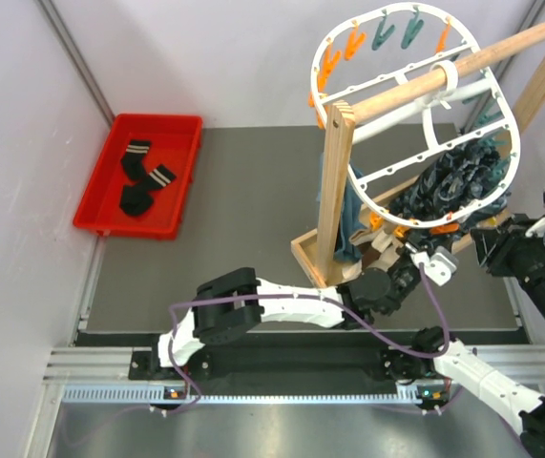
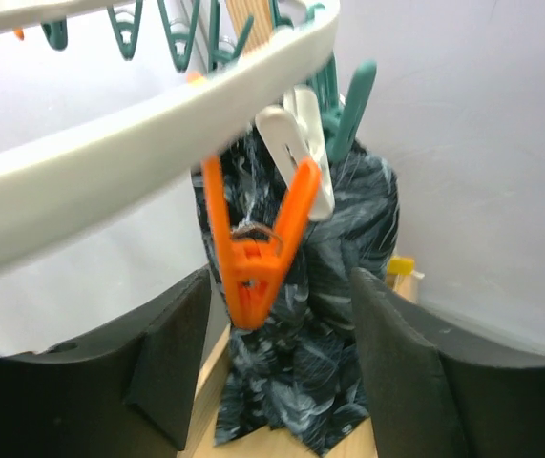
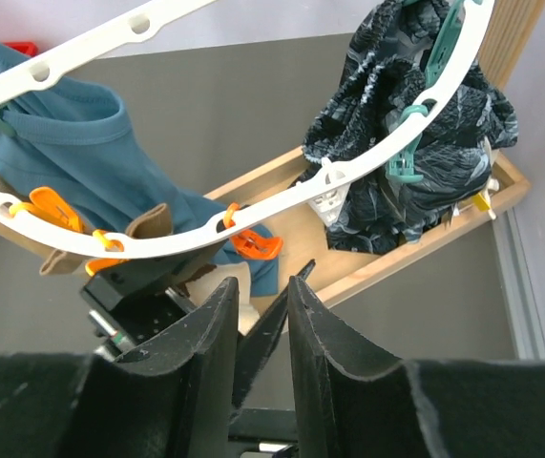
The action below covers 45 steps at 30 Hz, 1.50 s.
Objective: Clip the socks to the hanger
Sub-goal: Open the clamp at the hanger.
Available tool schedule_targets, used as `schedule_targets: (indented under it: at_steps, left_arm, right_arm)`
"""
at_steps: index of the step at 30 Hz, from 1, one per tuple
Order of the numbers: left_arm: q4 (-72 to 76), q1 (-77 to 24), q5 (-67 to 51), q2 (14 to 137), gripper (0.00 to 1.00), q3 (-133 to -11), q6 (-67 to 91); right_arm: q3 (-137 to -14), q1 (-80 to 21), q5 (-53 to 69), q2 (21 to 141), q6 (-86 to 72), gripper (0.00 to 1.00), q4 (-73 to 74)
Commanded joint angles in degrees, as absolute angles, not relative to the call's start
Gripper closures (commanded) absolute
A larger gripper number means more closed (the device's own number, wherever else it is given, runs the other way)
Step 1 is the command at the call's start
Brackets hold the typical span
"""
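The white oval hanger [image 1: 363,21] hangs tilted from a wooden pole, ringed with orange and teal pegs. My left gripper [image 1: 408,267] is up under its near rim [image 2: 110,162]. Its jaws stand open [image 2: 280,286] on either side of a dangling orange peg [image 2: 253,258], apart from it. My right gripper [image 1: 487,246] is to the right of the hanger [image 3: 282,200], slightly open and empty. Two black socks with white-striped cuffs [image 1: 136,157] [image 1: 148,191] lie in the red tray [image 1: 91,205]. A brown and cream sock [image 3: 153,221] hangs by the orange pegs.
A wooden post [image 1: 334,191] and pole carry the hanger over a wooden base [image 3: 444,239]. A dark patterned cloth [image 1: 449,176] and a teal shirt [image 3: 91,143] hang from the frame. White walls close in the left and back.
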<state>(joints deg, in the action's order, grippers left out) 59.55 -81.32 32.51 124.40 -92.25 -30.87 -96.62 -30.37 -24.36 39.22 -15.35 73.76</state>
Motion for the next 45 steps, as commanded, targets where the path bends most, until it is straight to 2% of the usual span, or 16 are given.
schedule_targets:
  at_steps: [1, 6, 10, 15, 24, 27, 34, 41, 45]
  left_arm:
    - [61.4, -80.6, 29.1, 119.1, 0.42, -91.3, -27.2]
    - [59.0, -80.4, 26.4, 117.7, 0.56, -91.1, -25.3]
    - [56.7, -80.2, 23.6, 116.1, 0.67, -90.4, -22.9]
    - [53.3, -80.2, 20.2, 113.0, 0.78, -88.6, -18.8]
    - [47.8, -80.2, 16.9, 106.4, 0.96, -84.2, -9.2]
    - [45.2, -80.2, 16.1, 104.9, 1.0, -83.8, -6.2]
    - [37.6, -79.6, 13.9, 101.3, 1.0, -84.1, 3.3]
    - [31.4, -76.7, 9.1, 96.7, 1.0, -83.2, 16.4]
    - [31.6, -76.6, 10.5, 95.5, 1.0, -81.8, 16.2]
  right_arm:
    - [-95.6, -30.9, -23.3, 38.8, -15.2, 0.73, 72.4]
    - [-94.0, -30.9, -21.3, 38.9, -17.4, 0.73, 72.7]
    - [-92.6, -30.9, -22.4, 38.4, -21.3, 0.57, 72.5]
    - [-89.0, -30.9, -21.4, 37.7, -22.9, 0.55, 70.2]
    - [-86.0, -30.9, -20.0, 35.6, -23.8, 0.56, 66.4]
    - [-86.0, -30.9, -17.9, 35.1, -23.9, 0.56, 64.9]
    - [-86.1, -30.9, -12.4, 34.3, -22.6, 0.55, 62.3]
    - [-88.9, -30.9, -9.7, 35.6, -22.1, 0.49, 62.3]
    - [-88.7, -31.0, -8.7, 37.0, -23.7, 0.49, 63.1]
